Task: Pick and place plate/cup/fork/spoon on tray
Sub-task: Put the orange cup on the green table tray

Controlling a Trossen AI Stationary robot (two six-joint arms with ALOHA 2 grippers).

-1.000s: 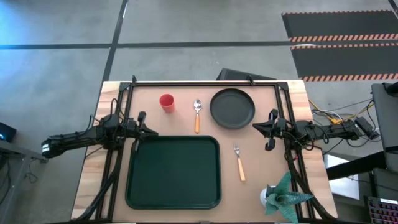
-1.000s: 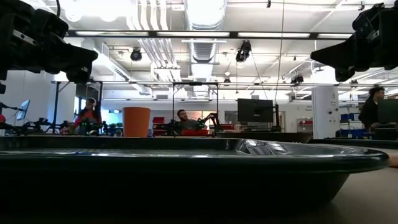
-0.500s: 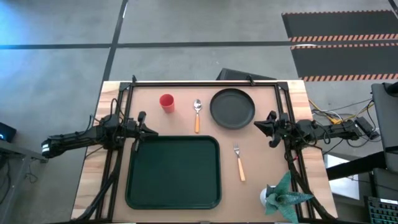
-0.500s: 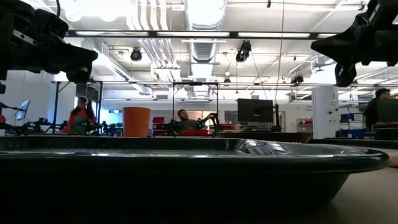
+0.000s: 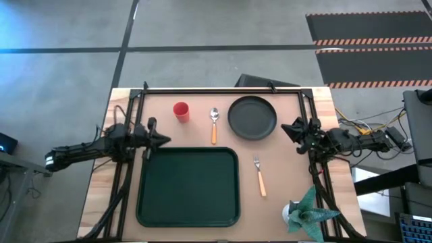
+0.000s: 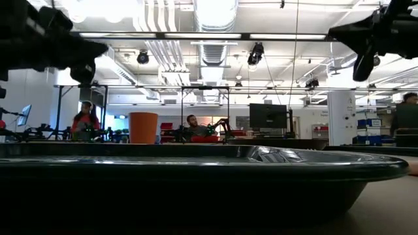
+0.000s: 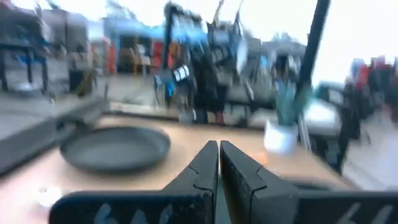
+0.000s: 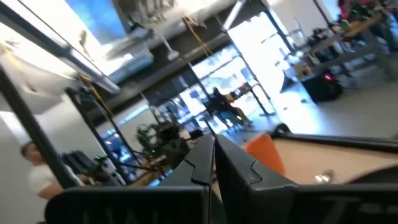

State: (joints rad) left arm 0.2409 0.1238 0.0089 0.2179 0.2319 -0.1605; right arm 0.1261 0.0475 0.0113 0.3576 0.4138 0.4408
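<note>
The left gripper (image 5: 164, 140) is held shut and empty by the desk's left edge. Cup (image 5: 181, 110), spoon (image 5: 214, 124) and plate (image 5: 252, 117) are lined along the far edge, above the tray (image 5: 189, 187). The fork (image 5: 259, 175) lies right of the tray. The right gripper (image 5: 286, 128) is shut, empty, beside the plate.

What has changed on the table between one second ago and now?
The right gripper, shut and empty, has swung up toward the far edge, ending beside the plate. The left gripper, also shut, turned slightly at the tray's far left corner. Nothing was grasped or released. The cup, spoon and fork stayed where they were.
</note>
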